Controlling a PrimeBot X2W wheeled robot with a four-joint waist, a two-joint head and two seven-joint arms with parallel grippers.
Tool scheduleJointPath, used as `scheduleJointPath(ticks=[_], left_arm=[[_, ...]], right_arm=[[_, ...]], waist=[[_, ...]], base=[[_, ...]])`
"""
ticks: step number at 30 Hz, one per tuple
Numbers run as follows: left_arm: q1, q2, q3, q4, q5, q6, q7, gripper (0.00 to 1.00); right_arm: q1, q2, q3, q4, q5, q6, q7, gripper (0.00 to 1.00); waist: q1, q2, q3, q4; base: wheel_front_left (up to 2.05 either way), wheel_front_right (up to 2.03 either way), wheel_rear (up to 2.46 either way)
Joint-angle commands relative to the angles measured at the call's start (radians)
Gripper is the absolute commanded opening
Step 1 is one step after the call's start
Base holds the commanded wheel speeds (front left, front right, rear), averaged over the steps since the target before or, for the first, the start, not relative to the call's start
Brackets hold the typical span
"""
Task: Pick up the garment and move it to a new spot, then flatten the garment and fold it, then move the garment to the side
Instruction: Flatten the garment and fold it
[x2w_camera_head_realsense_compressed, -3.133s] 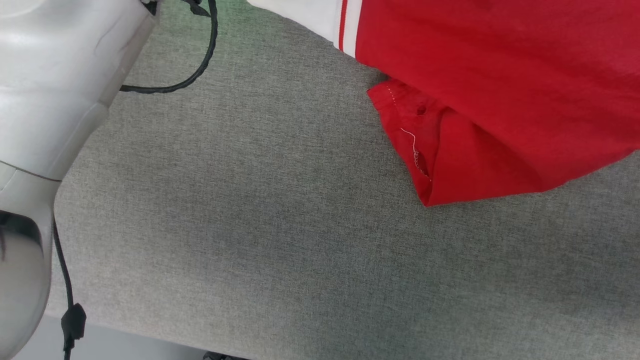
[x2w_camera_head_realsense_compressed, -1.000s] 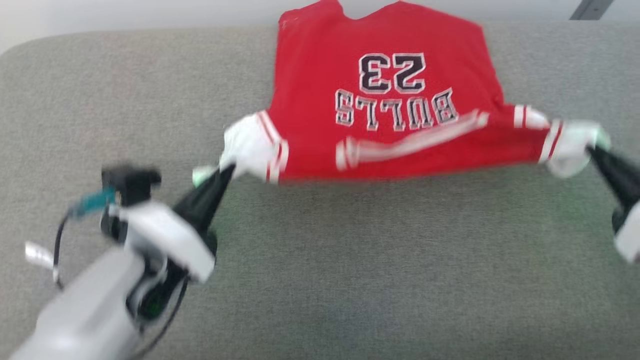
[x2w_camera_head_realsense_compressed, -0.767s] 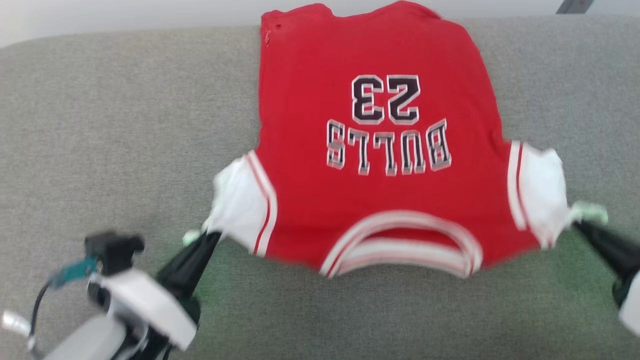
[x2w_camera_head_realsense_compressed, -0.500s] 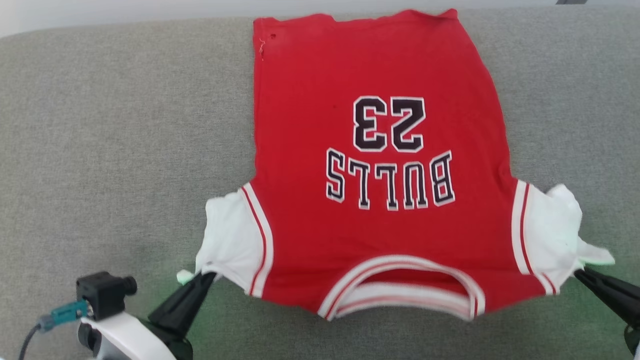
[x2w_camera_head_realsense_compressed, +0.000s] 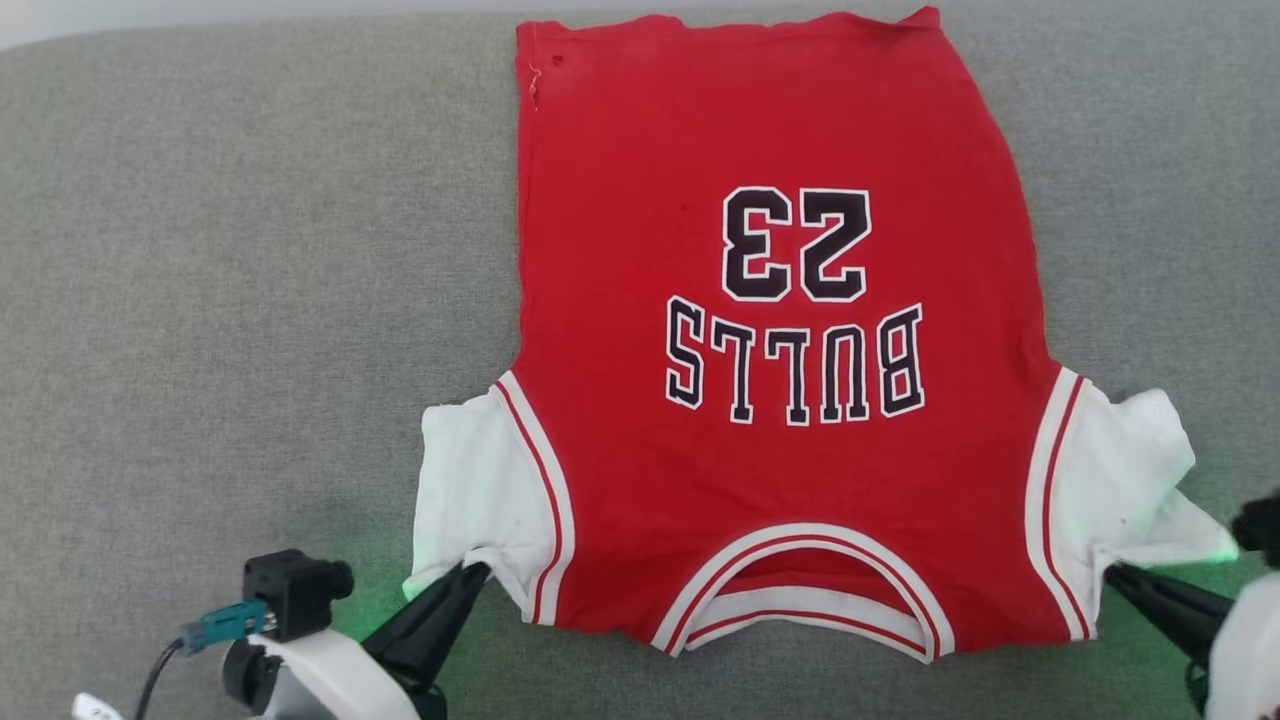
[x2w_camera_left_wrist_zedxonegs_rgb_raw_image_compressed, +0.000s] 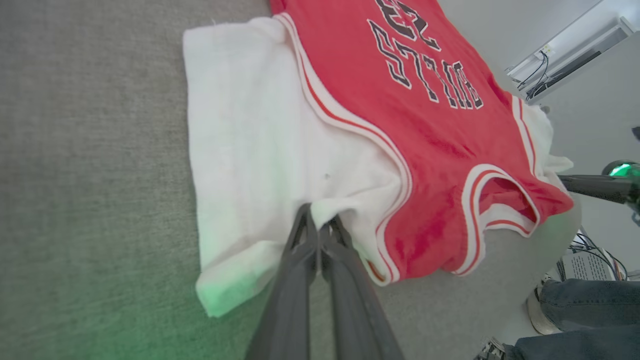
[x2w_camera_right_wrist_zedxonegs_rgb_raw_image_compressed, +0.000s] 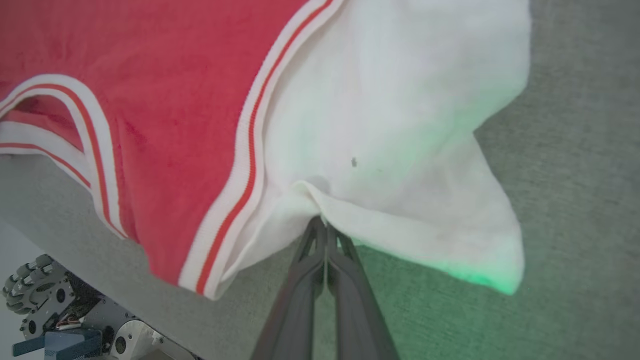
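Head view, nearest first: the left gripper (x2w_camera_head_realsense_compressed: 474, 573) is clenched on the near corner of the garment's (x2w_camera_head_realsense_compressed: 620, 250) white sleeve on the robot's left. The right gripper (x2w_camera_head_realsense_compressed: 1112, 573) is clenched the same way on the near edge of the other white sleeve. Both wrist views show the white cloth puckered where the dark fingers meet on it.

Between the two grippers, the white-and-red striped collar lies at the near edge of the jersey, facing the robot. Beyond it the red body lies spread flat on the grey cloth surface (x2w_camera_head_realsense_compressed: 250, 250). "BULLS" comes first, then "23", both upside down from the head, and the hem lies at the far edge.

Off the surface's edge, the left wrist view shows a person's jeans leg (x2w_camera_left_wrist_zedxonegs_rgb_raw_image_compressed: 580, 300) and shoe (x2w_camera_left_wrist_zedxonegs_rgb_raw_image_compressed: 537, 312).
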Motion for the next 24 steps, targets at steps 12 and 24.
scheduleJointPath(ticks=[12, 24], left_arm=[[-0.036, -0.036, 0.001, 0.051, 0.03, -0.032, -0.023, 0.0], [-0.009, -0.067, 0.064, -0.073, 0.126, -0.01, -0.041, 0.0]], right_arm=[[-0.036, 0.049, -0.026, 0.044, -0.078, -0.003, 0.035, 1.0], [0.003, -0.135, -0.438, -0.198, 0.022, 0.0, 0.242, 1.0]], waist=[[0.0, 0.0, 0.026, 0.002], [0.0, 0.0, 0.054, 0.081]], base=[[0.0, 0.0, 0.0], [0.0, 0.0, 0.0]])
